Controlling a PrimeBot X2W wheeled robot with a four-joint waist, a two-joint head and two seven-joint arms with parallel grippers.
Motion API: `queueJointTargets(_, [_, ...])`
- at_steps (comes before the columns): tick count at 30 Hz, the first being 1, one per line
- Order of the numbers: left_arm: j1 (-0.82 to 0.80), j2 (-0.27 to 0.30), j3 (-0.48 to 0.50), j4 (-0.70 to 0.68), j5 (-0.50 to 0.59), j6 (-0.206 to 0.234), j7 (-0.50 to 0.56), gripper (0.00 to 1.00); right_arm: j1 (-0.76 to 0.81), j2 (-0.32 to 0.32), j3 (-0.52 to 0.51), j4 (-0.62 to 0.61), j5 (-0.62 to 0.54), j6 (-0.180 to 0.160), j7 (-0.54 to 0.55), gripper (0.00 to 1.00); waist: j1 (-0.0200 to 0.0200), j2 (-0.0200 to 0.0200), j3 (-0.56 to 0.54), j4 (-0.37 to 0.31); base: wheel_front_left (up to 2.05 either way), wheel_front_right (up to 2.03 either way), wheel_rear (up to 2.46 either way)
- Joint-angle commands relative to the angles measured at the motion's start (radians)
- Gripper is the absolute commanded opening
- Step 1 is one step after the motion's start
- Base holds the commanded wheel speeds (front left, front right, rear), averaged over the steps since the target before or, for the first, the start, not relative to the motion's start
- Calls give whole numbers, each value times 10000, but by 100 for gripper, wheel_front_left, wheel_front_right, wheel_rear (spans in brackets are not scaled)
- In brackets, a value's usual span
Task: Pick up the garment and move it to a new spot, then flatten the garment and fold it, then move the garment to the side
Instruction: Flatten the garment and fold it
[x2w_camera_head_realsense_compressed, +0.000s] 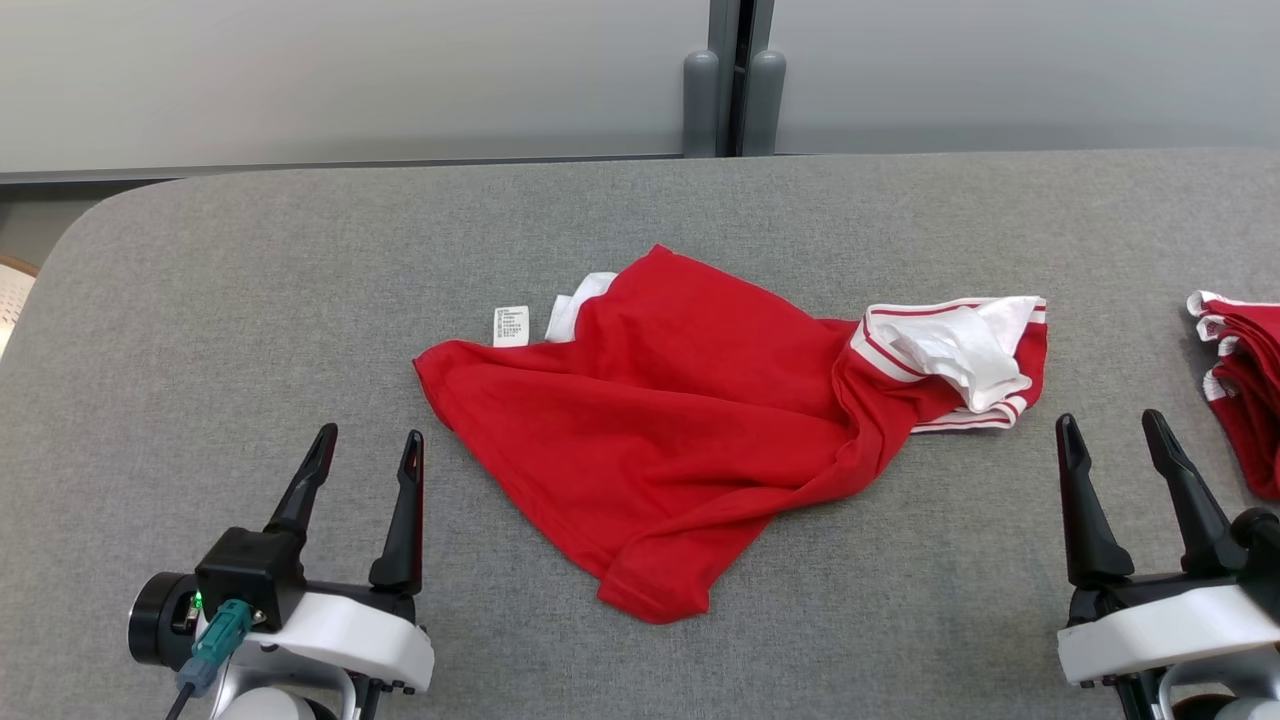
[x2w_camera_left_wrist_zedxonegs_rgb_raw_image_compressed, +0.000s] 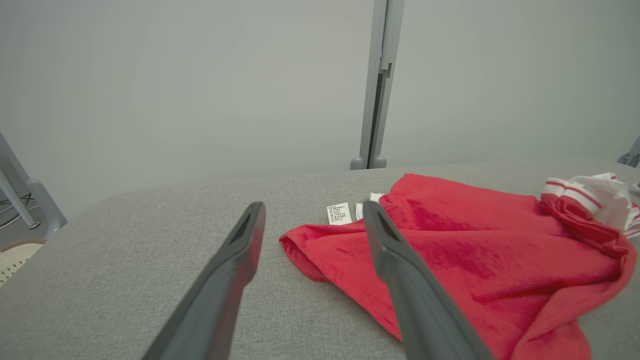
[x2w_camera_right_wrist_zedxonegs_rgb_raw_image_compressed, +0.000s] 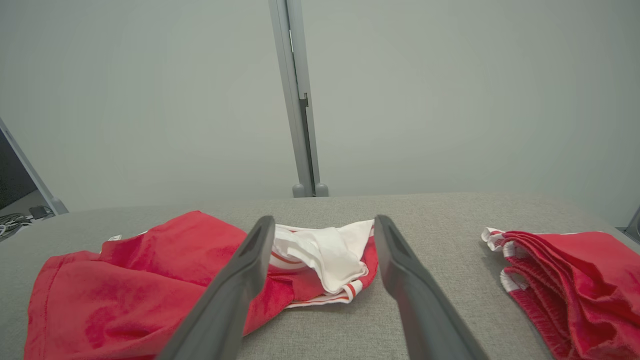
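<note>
One crumpled red garment (x2w_camera_head_realsense_compressed: 690, 430) at the centre of the table (x2w_camera_head_realsense_compressed: 250, 300), one white label (x2w_camera_head_realsense_compressed: 511, 325) at its far-left edge; one pile of red clothes (x2w_camera_head_realsense_compressed: 1245, 380) at the right edge. Two on the near side, left end effector (x2w_camera_head_realsense_compressed: 369, 434) and right end effector (x2w_camera_head_realsense_compressed: 1109, 418), both spread, empty.

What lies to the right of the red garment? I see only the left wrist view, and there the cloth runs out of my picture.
Observer: Another pile of red cloth with white trim lies at the table's right edge, apart from the crumpled garment.
Operator: And where is the right tool?
Observer: The right tool is open and empty, just right of the garment's waistband end.
Operator: Does my left tool touch the cloth?
Observer: No. In the head view the left tool stands open to the left of the garment, with bare grey table between them.
</note>
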Motion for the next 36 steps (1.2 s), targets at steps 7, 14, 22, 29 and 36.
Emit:
queueJointTargets(7, [-266,-86,-262,-80,-73,-206,67,100,32,-30,-29,9,34,-4,35,100,0,-1,-5,7,0,0,0])
queueJointTargets(14, [-600,-560,-1550,322,-218,-1219,921,100,-73,-7,57,-64,33,-4,65,100,0,-1,183,-42,0,0,0])
queueJointTargets(22, [-837,-1252,-2481,1839,-778,-1987,2056,100,-236,-20,135,123,192,-4,-90,100,0,-1,422,-324,0,0,0])
queueJointTargets(29, [-1159,-1345,-2594,2546,-976,-2455,2068,0,-333,41,100,247,294,-4,-191,100,0,-1,552,-392,0,0,0])
queueJointTargets(36, [-1604,-720,-1991,2370,-459,-1813,1273,0,-415,116,3,341,457,-4,-274,100,0,-1,615,-312,0,0,0])
